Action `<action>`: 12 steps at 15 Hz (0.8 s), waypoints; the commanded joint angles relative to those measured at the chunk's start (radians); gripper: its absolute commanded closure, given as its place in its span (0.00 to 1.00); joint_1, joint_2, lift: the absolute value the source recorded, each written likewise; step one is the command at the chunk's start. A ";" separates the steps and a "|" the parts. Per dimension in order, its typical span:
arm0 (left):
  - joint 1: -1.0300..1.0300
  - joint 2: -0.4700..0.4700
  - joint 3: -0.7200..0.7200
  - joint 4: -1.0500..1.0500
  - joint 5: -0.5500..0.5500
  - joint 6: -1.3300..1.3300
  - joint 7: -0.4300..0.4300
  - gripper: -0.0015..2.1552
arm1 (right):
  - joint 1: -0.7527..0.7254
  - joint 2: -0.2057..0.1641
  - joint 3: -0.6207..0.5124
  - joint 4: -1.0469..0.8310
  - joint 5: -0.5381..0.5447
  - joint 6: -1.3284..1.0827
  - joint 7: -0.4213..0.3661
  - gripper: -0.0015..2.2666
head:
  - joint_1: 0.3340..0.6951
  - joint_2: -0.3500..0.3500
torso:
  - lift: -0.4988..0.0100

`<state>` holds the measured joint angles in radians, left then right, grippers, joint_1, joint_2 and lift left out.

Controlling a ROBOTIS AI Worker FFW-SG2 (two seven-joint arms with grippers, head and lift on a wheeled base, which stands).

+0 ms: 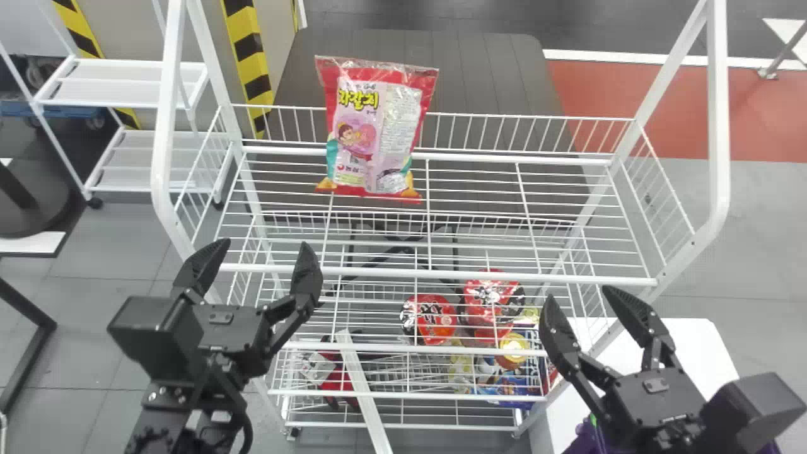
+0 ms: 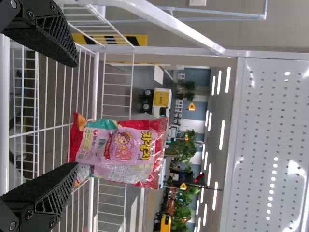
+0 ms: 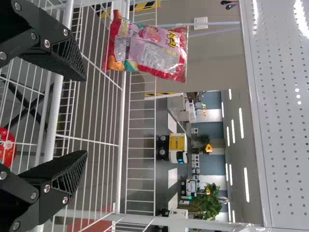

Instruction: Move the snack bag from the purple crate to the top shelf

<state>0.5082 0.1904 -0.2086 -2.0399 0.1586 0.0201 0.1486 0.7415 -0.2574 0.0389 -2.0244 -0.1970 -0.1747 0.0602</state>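
Well, one snack bag point(image 1: 369, 129) of glossy, crinkled red and pink plastic, roughly rectangular, stands upright on the white wire top shelf point(image 1: 378, 272), in the upper middle of the head view. Through the mesh, lower and right of centre, I count at least two rounded red packs point(image 1: 436, 318). My left gripper point(image 1: 263, 249), lower left, and my right gripper point(image 1: 579, 296), lower right, each have two black ridged fingers spread wide; both are released and empty, apart from the bag.

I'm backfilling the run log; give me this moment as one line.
snack bag: standing on top shelf | left end effector: open, away from bag | right end effector: open, away from bag
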 commanded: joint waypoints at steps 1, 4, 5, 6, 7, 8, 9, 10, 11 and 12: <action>-0.086 -0.017 -0.015 0.001 0.027 0.074 0.000 0.04 | 0.004 -0.010 -0.002 0.049 -0.012 -0.059 0.000 0.16 | 1.00 0.40 | 0.98; -0.263 -0.048 -0.087 0.080 0.047 0.142 0.008 0.05 | 0.026 -0.011 0.001 0.072 -0.002 -0.130 -0.003 0.16 | 1.00 0.35 | 0.98; -0.304 -0.060 -0.106 0.110 0.045 0.154 0.012 0.06 | 0.033 -0.010 0.001 0.084 -0.004 -0.157 -0.005 0.16 | 1.00 0.32 | 0.98; -0.352 -0.074 -0.132 0.142 0.041 0.157 0.026 0.08 | 0.041 -0.011 0.001 0.099 -0.004 -0.188 -0.005 0.16 | 1.00 0.28 | 0.98; -0.387 -0.088 -0.150 0.176 0.035 0.157 0.031 0.08 | 0.045 -0.010 0.001 0.115 -0.006 -0.212 -0.006 0.16 | 1.00 0.26 | 0.98; -0.405 -0.101 -0.156 0.196 0.029 0.157 0.049 0.09 | 0.052 -0.011 -0.001 0.127 -0.009 -0.237 -0.005 0.16 | 1.00 0.24 | 0.98; -0.427 -0.111 -0.179 0.221 0.021 0.157 0.065 0.09 | 0.055 -0.010 -0.001 0.141 -0.010 -0.265 -0.006 0.16 | 1.00 0.23 | 0.98; -0.447 -0.117 -0.209 0.248 0.002 0.157 0.097 0.09 | 0.056 -0.011 -0.001 0.158 -0.010 -0.289 -0.010 0.16 | 1.00 0.20 | 0.98; -0.471 -0.120 -0.250 0.274 -0.021 0.157 0.152 0.09 | 0.058 -0.011 -0.001 0.171 -0.010 -0.314 -0.011 0.16 | 1.00 0.19 | 0.98; -0.488 -0.126 -0.275 0.296 -0.027 0.157 0.193 0.09 | 0.059 -0.011 0.001 0.187 -0.010 -0.335 -0.011 0.16 | 1.00 0.17 | 0.98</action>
<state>0.0500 0.0730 -0.4382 -1.7793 0.1504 0.1771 0.3114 0.7981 -0.2682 0.0384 -1.8596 -0.2067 -0.4777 0.0491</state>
